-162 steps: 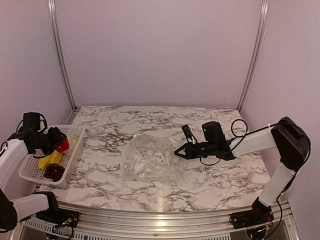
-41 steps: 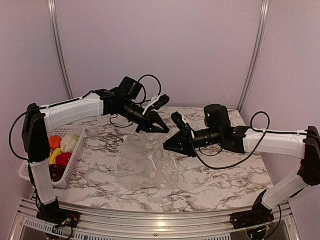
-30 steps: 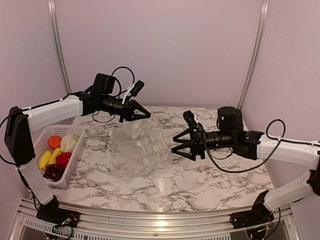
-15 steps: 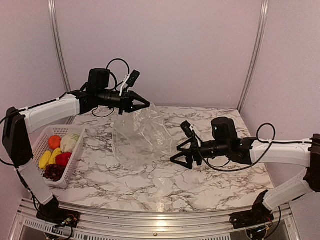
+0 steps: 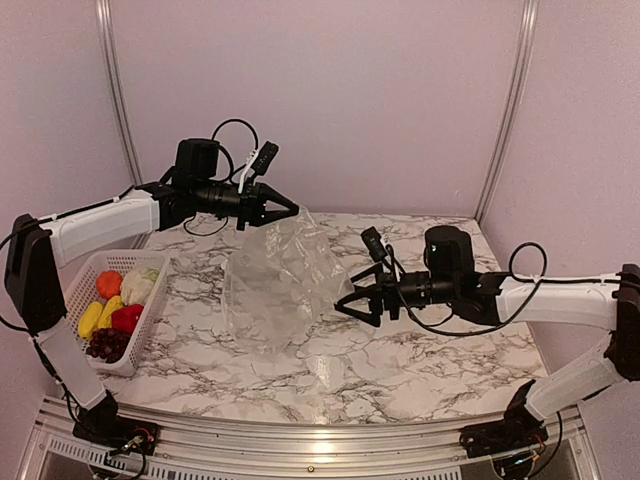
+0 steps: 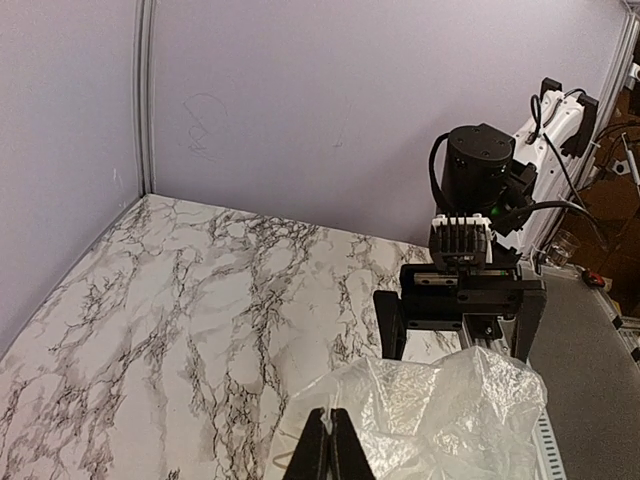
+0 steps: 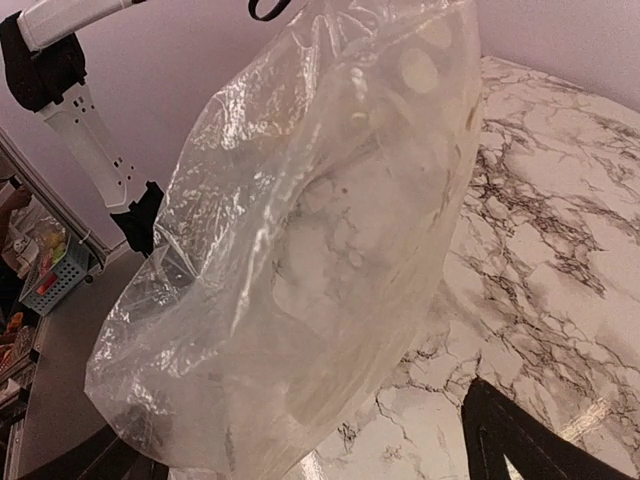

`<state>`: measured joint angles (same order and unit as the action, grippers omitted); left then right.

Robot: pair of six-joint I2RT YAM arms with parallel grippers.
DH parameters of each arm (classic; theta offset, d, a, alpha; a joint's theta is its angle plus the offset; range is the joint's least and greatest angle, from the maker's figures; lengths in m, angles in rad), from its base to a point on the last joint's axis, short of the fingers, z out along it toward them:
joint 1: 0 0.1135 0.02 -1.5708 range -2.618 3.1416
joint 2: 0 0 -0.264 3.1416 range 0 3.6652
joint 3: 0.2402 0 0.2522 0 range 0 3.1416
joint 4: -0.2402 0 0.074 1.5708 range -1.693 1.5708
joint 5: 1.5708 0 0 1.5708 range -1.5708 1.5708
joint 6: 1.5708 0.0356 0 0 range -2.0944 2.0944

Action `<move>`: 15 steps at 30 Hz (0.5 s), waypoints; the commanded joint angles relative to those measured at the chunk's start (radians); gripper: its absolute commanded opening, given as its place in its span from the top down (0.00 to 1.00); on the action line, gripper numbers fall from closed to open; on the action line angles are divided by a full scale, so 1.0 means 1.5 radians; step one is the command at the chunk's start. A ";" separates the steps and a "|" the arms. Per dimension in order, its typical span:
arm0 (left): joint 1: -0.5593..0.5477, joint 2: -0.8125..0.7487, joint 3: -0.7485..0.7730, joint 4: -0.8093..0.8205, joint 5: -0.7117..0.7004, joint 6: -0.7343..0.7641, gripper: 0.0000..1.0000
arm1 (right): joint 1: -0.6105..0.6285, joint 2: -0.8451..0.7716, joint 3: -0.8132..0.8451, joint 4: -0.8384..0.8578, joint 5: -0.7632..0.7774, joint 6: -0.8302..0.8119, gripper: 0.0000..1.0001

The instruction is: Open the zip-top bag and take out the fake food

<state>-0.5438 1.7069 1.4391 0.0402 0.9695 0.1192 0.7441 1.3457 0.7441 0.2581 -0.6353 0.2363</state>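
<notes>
The clear, crinkly zip-top bag [image 5: 278, 285] hangs in the air over the table, and nothing shows inside it. My left gripper [image 5: 287, 212] is shut on the bag's top edge and holds it up. The left wrist view shows the closed fingertips [image 6: 331, 422] pinching the plastic [image 6: 440, 410]. My right gripper [image 5: 357, 300] stands open beside the bag's lower right side, with the bag's edge between its fingers. In the right wrist view the bag [image 7: 320, 240] fills the space ahead of the wide-open right gripper [image 7: 290, 425]. The fake food [image 5: 118, 305] lies in the white basket [image 5: 62, 335] at the left.
The basket sits at the table's left edge, near the left arm's base. Metal frame posts [image 5: 117, 110] stand at the back corners before the plain wall. The marble tabletop [image 5: 420, 360] lies under both arms.
My left gripper has lifted the bag's top higher and now holds still. My right gripper has opened wide, dropped back, then come up toward the bag's lower right side.
</notes>
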 commanded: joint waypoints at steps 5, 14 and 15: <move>0.002 -0.019 -0.009 0.006 0.032 0.011 1.00 | -0.055 -0.034 0.025 0.051 -0.024 0.058 0.02; 0.001 -0.019 -0.021 0.029 0.031 -0.008 1.00 | -0.054 0.030 0.079 0.083 -0.036 0.094 0.01; 0.001 -0.021 -0.022 0.026 0.026 -0.006 1.00 | -0.050 0.031 0.090 0.066 -0.039 0.077 0.01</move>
<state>-0.5430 1.7065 1.4193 0.0601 0.9962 0.1131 0.6632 1.3727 0.8108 0.3405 -0.6559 0.3508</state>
